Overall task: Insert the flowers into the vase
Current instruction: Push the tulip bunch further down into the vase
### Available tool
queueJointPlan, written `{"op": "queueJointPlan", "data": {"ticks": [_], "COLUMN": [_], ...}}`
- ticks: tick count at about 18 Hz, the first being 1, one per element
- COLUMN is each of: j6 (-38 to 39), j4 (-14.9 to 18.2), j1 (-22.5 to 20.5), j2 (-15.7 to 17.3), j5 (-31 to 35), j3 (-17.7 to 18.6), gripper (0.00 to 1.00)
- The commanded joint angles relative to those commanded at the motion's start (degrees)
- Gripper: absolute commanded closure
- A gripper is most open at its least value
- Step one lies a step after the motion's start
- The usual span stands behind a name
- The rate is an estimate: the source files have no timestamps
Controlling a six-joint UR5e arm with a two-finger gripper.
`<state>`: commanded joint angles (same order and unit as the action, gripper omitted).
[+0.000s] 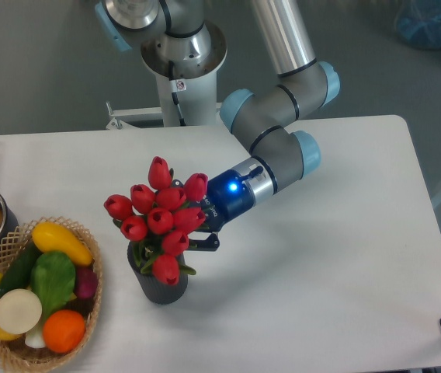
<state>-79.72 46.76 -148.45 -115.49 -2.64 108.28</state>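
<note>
Gripper [197, 233] is clamping the flowers [158, 217] w/ fingers closed on stems, bunch sitting in the vase [158, 284] mouth, just right of wicker basket [88, 311].

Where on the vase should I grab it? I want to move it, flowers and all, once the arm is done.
Grip the vase around its ribbed side wall, low down, coming in from the front or right. It stands upright, and the flowers overhang its mouth, so a grasp from above looks blocked. The wicker basket crowds its left, and the gripper sits above its right.
</note>
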Motion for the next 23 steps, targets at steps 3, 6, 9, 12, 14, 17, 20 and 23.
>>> {"op": "queueJointPlan", "data": {"ticks": [3,6,9,12,14,17,20,23], "j6": [-0.17,-0.35,-0.97,-1.23,-1.58,-1.67,-2.81,-3.51], "j4": [0.00,0.00,0.00,-0.09,-0.09,0.00,0.00,0.00], "j1": [-0.18,-0.53,-0.53,-0.53,-0.53,-0.53,-0.53,-0.53], "j2": [0.00,-0.09,-0.44,-0.97,-1.14,-1.32,-1.84,-2.46], "j5": [0.26,2.19,2.28,2.29,2.29,2.29,2.29,2.29], "j3": [0.26,0.79,0.88,0.79,0.79,0.79,0.88,0.97], "gripper": [0.80,0.80,0.80,0.80,0.78,0.78,0.78,0.77]}}
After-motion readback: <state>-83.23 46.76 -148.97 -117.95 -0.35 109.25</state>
